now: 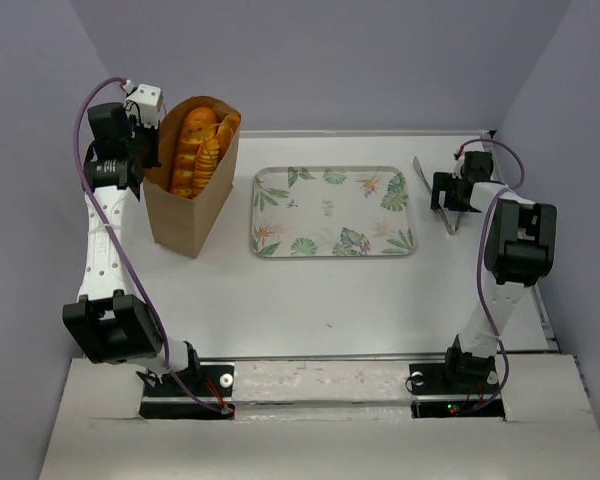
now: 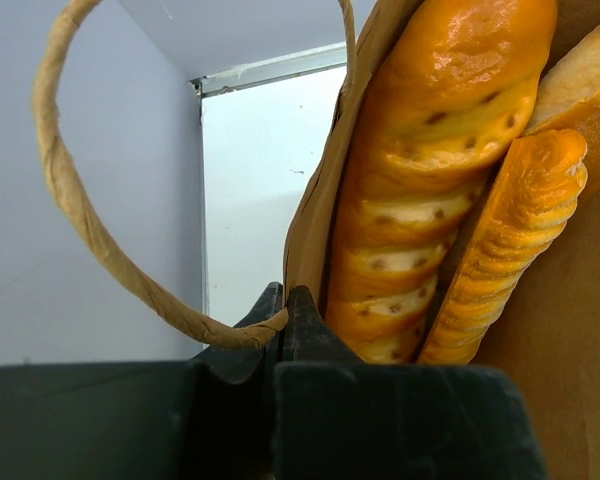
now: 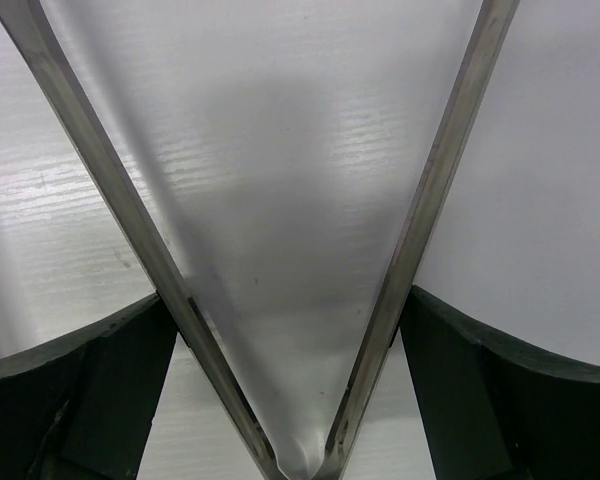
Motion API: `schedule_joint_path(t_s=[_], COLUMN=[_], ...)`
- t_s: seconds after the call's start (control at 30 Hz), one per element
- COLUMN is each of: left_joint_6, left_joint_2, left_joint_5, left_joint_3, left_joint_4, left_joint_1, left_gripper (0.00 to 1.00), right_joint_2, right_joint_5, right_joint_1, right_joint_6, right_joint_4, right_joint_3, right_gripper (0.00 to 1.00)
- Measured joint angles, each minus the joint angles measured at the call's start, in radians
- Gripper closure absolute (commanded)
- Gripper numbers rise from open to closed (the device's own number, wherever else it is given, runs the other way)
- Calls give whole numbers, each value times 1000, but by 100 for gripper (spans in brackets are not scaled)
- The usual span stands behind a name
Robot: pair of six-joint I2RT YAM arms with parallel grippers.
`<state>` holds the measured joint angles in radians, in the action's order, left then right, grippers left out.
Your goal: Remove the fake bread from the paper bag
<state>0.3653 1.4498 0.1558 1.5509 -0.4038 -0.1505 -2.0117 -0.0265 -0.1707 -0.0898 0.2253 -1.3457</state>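
Brown paper bag (image 1: 185, 215) upright on white tabletop (image 1: 330, 300), fake bread (image 1: 195, 150) standing inside, left hand (image 2: 285, 300) pinching the bag by its loop handle (image 2: 70, 200), right hand (image 3: 285, 310) open around metal tongs (image 3: 130, 220).

A robot lab cell: white table (image 1: 330, 295) boxed in by plain grey walls (image 1: 320, 60).

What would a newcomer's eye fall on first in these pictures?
Glossy golden-orange ridged fake bread loaves stand in a creased brown kraft paper bag at the far left of the white table. A leaf-patterned rectangular tray lies mid-table, and the right gripper has thin metal tongs between its jaws at the far right.
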Motion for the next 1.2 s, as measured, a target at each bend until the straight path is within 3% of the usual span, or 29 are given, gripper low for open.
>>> schedule_joint_path(t_s=[0.23,0.53,0.9,1.2], left_joint_6=[1,4,9,12], left_joint_2=[0,4,6,6], left_joint_5=[-5,-7,-7,-7], left_joint_3=[11,23,23,23], left_joint_4=[-11,-13,-21,-24], left_joint_1=[5,5,33,66], left_gripper=[100,100,100,100], right_joint_2=[-5,41,388,468], right_joint_5=[0,-26,40,142], right_joint_1=[0,0,0,24], right_joint_6=[0,3,62,108], right_joint_4=[-18,23,119,184], right_joint_3=[0,26,35,42], right_gripper=[24,28,34,36])
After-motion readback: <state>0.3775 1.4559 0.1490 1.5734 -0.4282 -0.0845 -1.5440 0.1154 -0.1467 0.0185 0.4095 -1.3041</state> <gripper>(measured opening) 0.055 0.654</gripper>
